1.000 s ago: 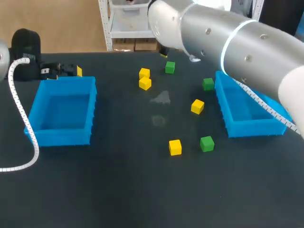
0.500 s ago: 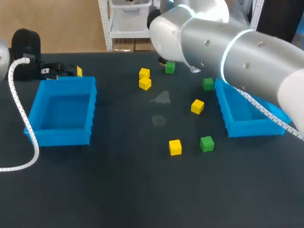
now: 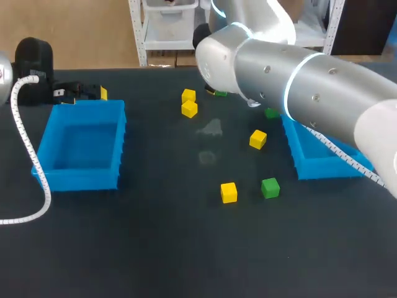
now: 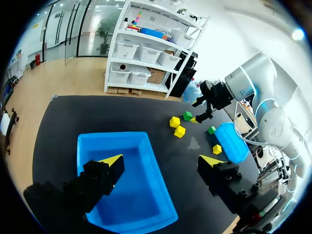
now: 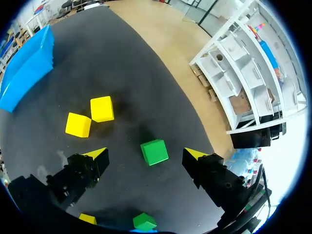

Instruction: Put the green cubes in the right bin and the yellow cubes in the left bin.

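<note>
While the right arm [image 3: 298,81] is stretched in from the right across the far side of the desk [image 3: 155,248], its tool [image 5: 145,154] is held spread wide over the first green cube [image 5: 154,152]. That cube is seen between the two yellow tips and is touched by neither. Just to the left of it, the first yellow cube [image 5: 102,108] and the second yellow cube [image 5: 78,125] are set just beside each other. The left tool [image 4: 162,160] is likewise held spread, at the desk's far left, just behind the left bin [image 3: 80,177]. The right bin [image 3: 322,166] is partly covered by the right arm, and the second green cube [image 3: 272,113] is glimpsed just beside its far corner. The third yellow cube [image 3: 258,139] is found near that bin's inner wall. Toward the front, the fourth yellow cube [image 3: 229,192] and the third green cube [image 3: 270,187] are placed near each other. Every cube in view is seen on the desk.
</note>
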`<state>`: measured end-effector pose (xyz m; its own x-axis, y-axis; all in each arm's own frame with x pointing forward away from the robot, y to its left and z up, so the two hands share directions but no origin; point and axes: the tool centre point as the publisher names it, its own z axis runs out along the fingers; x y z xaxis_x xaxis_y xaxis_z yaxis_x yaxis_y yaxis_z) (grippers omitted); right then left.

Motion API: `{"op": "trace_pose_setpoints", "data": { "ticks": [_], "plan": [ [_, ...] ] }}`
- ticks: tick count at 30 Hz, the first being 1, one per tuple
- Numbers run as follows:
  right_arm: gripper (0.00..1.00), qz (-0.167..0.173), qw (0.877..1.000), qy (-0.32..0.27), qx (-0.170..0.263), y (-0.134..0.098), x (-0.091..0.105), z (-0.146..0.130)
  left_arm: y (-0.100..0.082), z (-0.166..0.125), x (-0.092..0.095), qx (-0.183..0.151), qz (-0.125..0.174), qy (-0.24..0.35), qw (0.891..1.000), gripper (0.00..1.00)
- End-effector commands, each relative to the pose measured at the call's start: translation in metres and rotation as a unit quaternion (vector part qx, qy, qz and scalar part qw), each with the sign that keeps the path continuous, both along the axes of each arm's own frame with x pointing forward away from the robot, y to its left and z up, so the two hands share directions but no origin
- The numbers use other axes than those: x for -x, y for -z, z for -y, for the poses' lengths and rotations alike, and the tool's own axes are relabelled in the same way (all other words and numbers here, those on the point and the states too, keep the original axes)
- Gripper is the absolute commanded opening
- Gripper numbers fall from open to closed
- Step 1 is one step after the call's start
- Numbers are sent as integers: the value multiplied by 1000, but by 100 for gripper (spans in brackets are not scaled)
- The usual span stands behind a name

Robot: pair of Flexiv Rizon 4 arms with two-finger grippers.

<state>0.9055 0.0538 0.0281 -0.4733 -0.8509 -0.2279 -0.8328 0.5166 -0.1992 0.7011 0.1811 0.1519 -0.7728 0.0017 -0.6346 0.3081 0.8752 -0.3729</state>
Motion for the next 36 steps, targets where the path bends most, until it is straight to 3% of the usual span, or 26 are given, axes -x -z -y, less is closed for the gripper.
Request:
{"op": "trace_pose_setpoints", "data": {
  "ticks": [1,23,29,36],
  "plan": [
    [100,-138,986,14,87,0,-14,-5,2,-2,1,5,4,3,1000,100],
    [100,-132,988,7,74,-2,-11,-7,2,-2,1,5,4,3,1000,100],
    [100,-150,984,43,81,27,-20,2,2,-2,1,5,4,3,1000,100],
    [100,-159,982,48,87,38,-36,-1,2,-2,1,5,4,3,1000,100]
  ]
}}
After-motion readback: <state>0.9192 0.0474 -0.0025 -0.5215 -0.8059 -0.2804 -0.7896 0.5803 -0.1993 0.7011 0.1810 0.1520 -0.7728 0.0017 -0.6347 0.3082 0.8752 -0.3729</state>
